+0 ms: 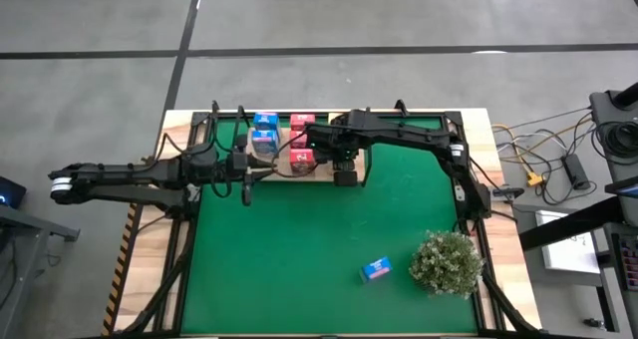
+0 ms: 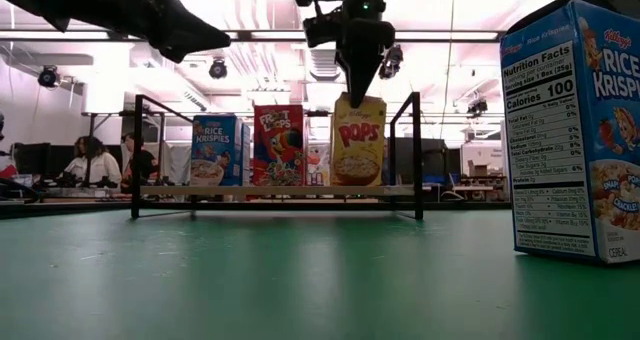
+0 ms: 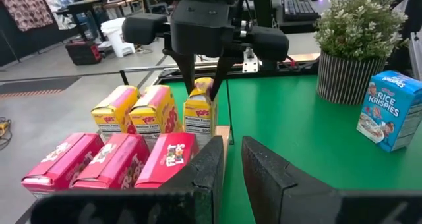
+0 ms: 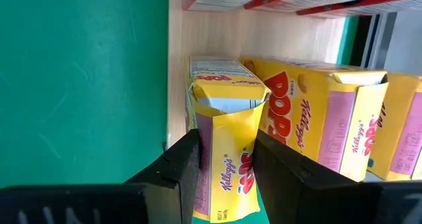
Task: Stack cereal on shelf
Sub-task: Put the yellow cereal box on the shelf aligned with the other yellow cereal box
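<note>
The shelf (image 2: 300, 191) is a light-wood board with black posts at the mat's far edge. On it stand blue cereal boxes (image 1: 264, 130), pink-red ones (image 3: 109, 161) and yellow ones (image 3: 135, 109). My right gripper (image 2: 360, 85) hangs over the shelf's right end, shut on the third yellow box (image 2: 358, 140). My left gripper (image 3: 231, 151) hovers nearly closed and holding nothing at the shelf's left side (image 1: 247, 177). One blue box (image 1: 376, 269) stands on its base on the green mat, near the plant. My right gripper pinches the yellow box's upper part (image 4: 227, 165), just below its folded top flaps, between the two fingers (image 4: 178, 165). The fingers come from above, pointing down. The box is upright, its bottom level with the shelf board beside the other two yellow boxes.
A bushy plant in a striped pot (image 1: 447, 262) stands at the mat's near right corner. The green mat (image 1: 299, 239) lies open between shelf and plant. Black frame rails edge the table. People sit at desks in the room beyond (image 2: 90, 160).
</note>
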`<state>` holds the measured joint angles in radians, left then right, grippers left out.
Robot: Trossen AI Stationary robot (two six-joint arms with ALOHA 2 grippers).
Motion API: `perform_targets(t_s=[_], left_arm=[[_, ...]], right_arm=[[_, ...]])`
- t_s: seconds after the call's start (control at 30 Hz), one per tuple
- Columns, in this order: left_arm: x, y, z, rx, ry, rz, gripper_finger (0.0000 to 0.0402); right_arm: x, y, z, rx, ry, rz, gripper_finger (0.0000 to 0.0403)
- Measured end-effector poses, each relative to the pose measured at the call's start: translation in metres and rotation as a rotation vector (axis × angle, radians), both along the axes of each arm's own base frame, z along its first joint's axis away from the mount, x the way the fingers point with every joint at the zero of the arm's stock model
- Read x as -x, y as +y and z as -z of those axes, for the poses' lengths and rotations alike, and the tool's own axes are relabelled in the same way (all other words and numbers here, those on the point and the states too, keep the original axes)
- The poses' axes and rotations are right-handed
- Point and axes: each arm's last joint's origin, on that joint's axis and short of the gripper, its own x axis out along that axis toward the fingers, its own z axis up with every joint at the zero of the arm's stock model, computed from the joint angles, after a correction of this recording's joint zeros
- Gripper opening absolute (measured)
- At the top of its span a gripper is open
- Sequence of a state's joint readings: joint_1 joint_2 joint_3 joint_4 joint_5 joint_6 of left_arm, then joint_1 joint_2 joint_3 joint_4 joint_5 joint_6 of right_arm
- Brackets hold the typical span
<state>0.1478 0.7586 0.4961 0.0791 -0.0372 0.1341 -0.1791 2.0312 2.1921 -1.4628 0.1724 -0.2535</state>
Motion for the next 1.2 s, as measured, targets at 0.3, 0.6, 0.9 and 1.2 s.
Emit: perform_targets(t_s=[0.3, 0.6, 0.9, 1.2], left_arm=[[-0.0004, 0.0001, 0.0006, 0.001, 0.003, 0.0, 0.004], [-0.0006, 0.0001, 0.001, 0.001, 0.005, -0.001, 0.004], [-0.0007, 0.0001, 0.001, 0.001, 0.006, 0.0, 0.004], [-0.0007, 0.0001, 0.001, 0.002, 0.006, -0.001, 0.004]], right_arm=[[-0.0003, 0.0007, 0.0, -0.008, -0.007, 0.018, 0.012], [-0.0004, 0.0011, 0.0001, -0.023, -0.013, 0.036, 0.012], [-0.0005, 0.001, 0.0, -0.02, -0.013, 0.031, 0.0146], [-0.0017, 0.0007, -0.0002, -0.016, -0.025, 0.028, 0.0185]])
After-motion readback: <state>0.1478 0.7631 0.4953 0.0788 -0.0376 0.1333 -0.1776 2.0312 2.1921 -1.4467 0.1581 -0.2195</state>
